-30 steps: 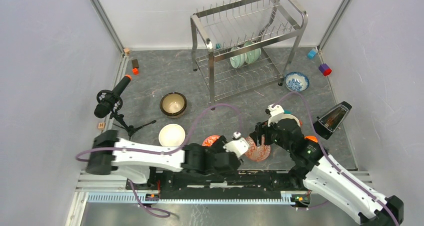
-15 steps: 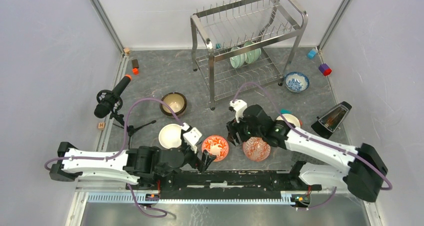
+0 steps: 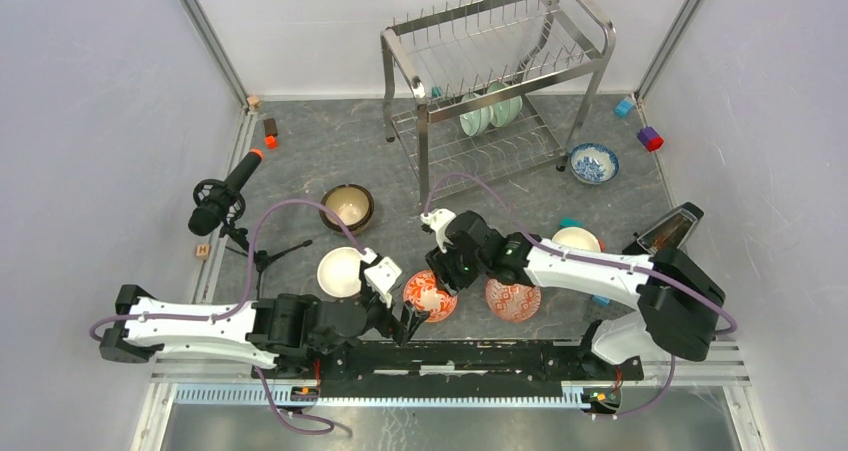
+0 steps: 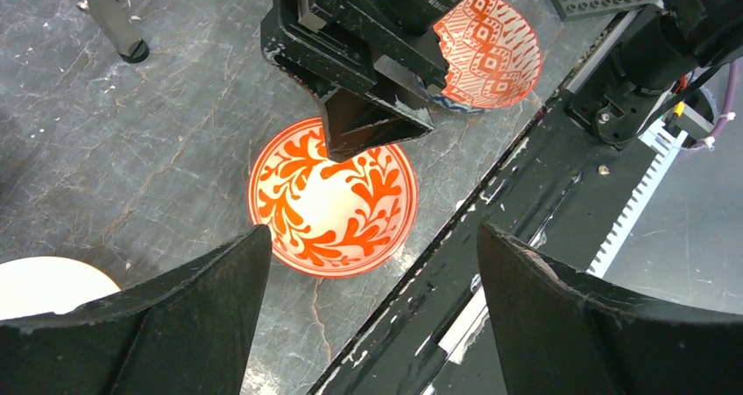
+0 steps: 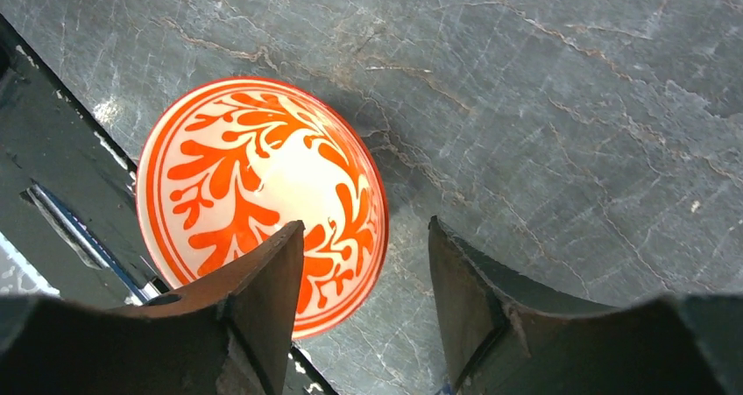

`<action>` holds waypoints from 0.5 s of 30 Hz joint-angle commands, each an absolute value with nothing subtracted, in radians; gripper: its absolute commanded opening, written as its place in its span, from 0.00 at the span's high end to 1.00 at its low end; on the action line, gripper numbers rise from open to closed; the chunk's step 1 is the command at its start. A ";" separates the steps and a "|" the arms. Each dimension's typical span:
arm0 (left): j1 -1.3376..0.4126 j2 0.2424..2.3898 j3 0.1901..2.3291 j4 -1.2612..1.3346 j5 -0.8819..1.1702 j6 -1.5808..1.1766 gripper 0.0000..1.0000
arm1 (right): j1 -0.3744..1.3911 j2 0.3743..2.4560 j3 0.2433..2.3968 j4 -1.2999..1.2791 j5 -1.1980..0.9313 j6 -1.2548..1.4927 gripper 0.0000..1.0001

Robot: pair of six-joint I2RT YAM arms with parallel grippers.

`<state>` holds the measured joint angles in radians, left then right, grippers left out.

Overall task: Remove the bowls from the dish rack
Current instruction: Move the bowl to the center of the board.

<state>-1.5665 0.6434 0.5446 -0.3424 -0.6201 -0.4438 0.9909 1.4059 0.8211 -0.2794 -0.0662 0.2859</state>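
The steel dish rack (image 3: 500, 66) stands at the back with two pale green bowls (image 3: 490, 111) upright in its lower tier. On the table are a brown bowl (image 3: 347, 207), a white bowl (image 3: 340, 271), a red-orange leaf-patterned bowl (image 3: 430, 296), a red-orange geometric bowl (image 3: 513, 299), a cream bowl (image 3: 577, 239) and a blue-and-white bowl (image 3: 594, 163). My right gripper (image 3: 445, 271) is open above the leaf bowl (image 5: 263, 202); its jaws (image 5: 364, 229) straddle the rim. My left gripper (image 3: 408, 321) is open and empty just near of that bowl (image 4: 333, 198).
A microphone on a tripod (image 3: 225, 196) stands at the left. A black wedge-shaped device (image 3: 665, 236) sits at the right. Small coloured blocks (image 3: 650, 138) lie by the back corners. The black base rail (image 3: 470, 356) runs along the near edge.
My right gripper has swung left from beside the geometric bowl to over the leaf bowl. My left arm drew back leftward a second ago and is still moving slowly.
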 commanded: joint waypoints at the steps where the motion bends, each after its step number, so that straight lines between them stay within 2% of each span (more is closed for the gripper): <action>1: -1.571 0.619 0.520 -0.316 -0.653 -0.427 0.07 | 1.002 1.469 0.886 -0.291 -0.034 0.270 0.43; 7: -1.571 0.589 0.485 -0.326 -0.670 -0.441 0.08 | 1.033 1.541 0.917 -0.341 0.042 0.273 0.66; 15: -1.571 0.544 0.460 -0.325 -0.685 -0.452 0.08 | 1.034 1.499 0.908 -0.347 0.110 0.295 0.95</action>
